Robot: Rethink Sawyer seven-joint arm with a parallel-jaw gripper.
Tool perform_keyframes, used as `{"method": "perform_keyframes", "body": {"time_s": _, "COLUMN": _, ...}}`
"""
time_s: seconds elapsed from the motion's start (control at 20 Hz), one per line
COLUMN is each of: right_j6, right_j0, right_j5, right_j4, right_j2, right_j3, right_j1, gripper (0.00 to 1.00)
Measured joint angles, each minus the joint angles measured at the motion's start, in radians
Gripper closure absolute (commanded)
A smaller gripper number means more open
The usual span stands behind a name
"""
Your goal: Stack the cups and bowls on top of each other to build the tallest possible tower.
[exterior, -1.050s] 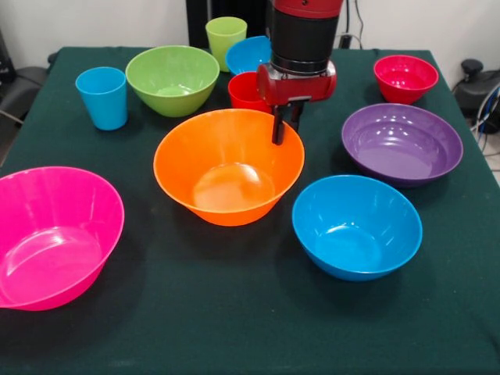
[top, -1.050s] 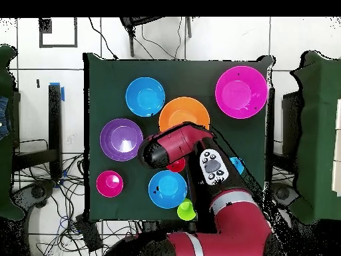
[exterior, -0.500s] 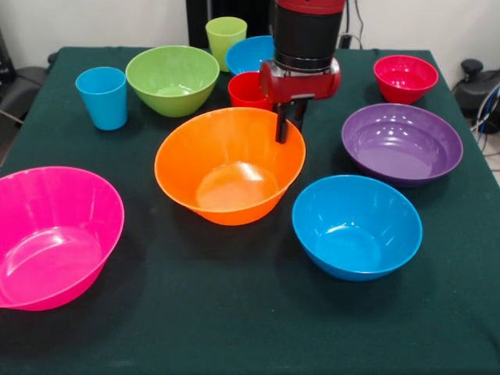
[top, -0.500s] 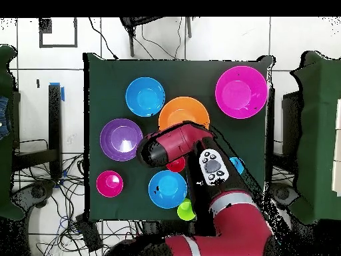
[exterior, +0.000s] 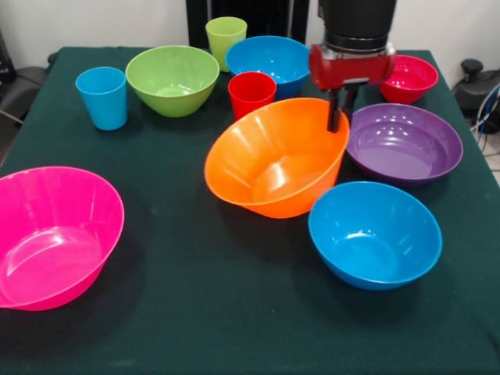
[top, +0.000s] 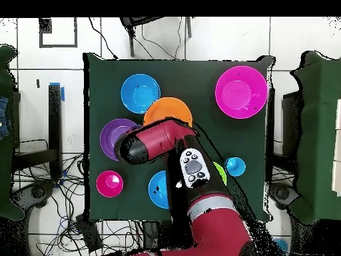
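Observation:
My gripper [exterior: 337,117] is shut on the far right rim of the big orange bowl [exterior: 273,156]. That bowl is tipped, its right side raised, and its low edge lies away from the near blue bowl [exterior: 373,234]. Beside the gripper sits the purple bowl [exterior: 402,141], with the small red bowl [exterior: 406,78] behind it. The red cup [exterior: 251,94], a second blue bowl [exterior: 269,58], the lime cup [exterior: 226,33], the green bowl [exterior: 172,78] and the light blue cup [exterior: 102,97] stand along the far side. The pink bowl [exterior: 55,234] is at the near left. In the overhead view the arm hides the gripper, and the orange bowl [top: 168,110] shows beside it.
The dark green table [exterior: 234,312] carries everything. In the overhead view the pink bowl [top: 241,91], blue bowl [top: 140,93], purple bowl [top: 114,133] and small red bowl [top: 109,183] ring the arm. Cables and chairs surround the table.
The gripper has moved right in the front view, dragging the orange bowl along and tipping it. The near blue bowl was nudged aside. The red cup and far blue bowl now show more fully.

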Motion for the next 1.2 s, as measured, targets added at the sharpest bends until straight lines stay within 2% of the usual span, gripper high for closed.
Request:
{"method": "perform_keyframes", "body": {"time_s": 0.35, "right_j6": 0.0, "right_j0": 0.032, "right_j5": 0.054, "right_j4": 0.094, "right_j2": 0.0, "right_j3": 0.0, "right_j1": -0.008, "gripper": 1.0}}
{"method": "perform_keyframes", "body": {"time_s": 0.7, "right_j6": 0.0, "right_j0": 0.037, "right_j5": 0.062, "right_j4": 0.113, "right_j2": -0.003, "right_j3": 0.004, "right_j1": -0.008, "gripper": 1.0}}
{"method": "perform_keyframes", "body": {"time_s": 1.2, "right_j6": 0.0, "right_j0": 0.037, "right_j5": 0.062, "right_j4": 0.203, "right_j2": -0.004, "right_j3": 0.056, "right_j1": -0.036, "gripper": 1.0}}
